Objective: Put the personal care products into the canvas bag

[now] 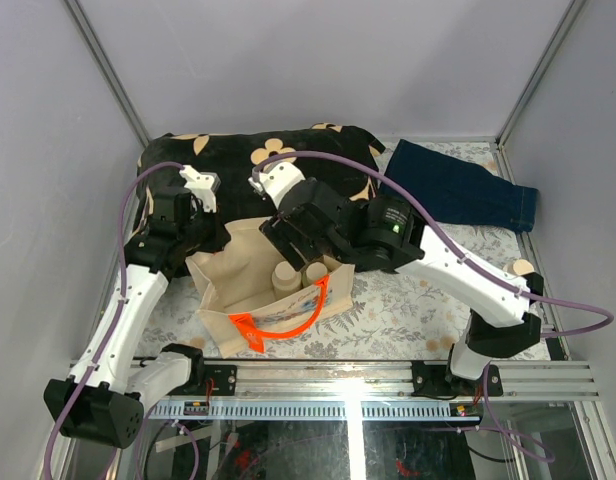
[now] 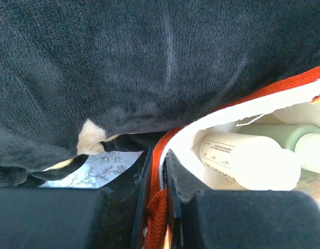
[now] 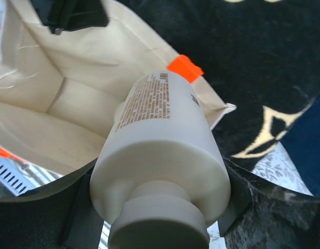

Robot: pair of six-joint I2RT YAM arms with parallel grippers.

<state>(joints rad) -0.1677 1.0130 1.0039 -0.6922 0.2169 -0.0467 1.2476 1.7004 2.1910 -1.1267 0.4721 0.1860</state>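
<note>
**One Arm Holds the Bag Open, the Other Brings a Bottle**

On the left, the left pincer [image 2: 158, 171] is pressed together on the rim of the canvas bag [image 1: 220, 285]. It pinches the cloth edge where the orange strap [image 2: 157, 223] runs. This is likely done so the soft bag does not flop shut and its mouth stays wide. The bag sits on the tabletop [image 1: 408, 310], and its back edge is pushed up against the black cushion [image 1: 238, 150].

Inside the bag there are bottles standing upright. The left wrist view shows a cream bottle [image 2: 243, 161] with small dark print, and a pale green bottle [image 2: 284, 136] just behind it. They are touching. They only seem to lie down because the left wrist view is tilted.

In the middle, the right pincer [image 3: 160, 197] squeezes a tan bottle [image 3: 160, 135] by its fat body, near the cap. The bottle is tilted, with its bottom pointing down into the open mouth of the bag. Held this way, it should slide in bottom first once the pincer lets go. The grip looks firm on both sides.

On the far right, a folded dark blue cloth [image 1: 458, 185] lies on the tabletop, well apart from the bag. It is not part of the job.
</note>
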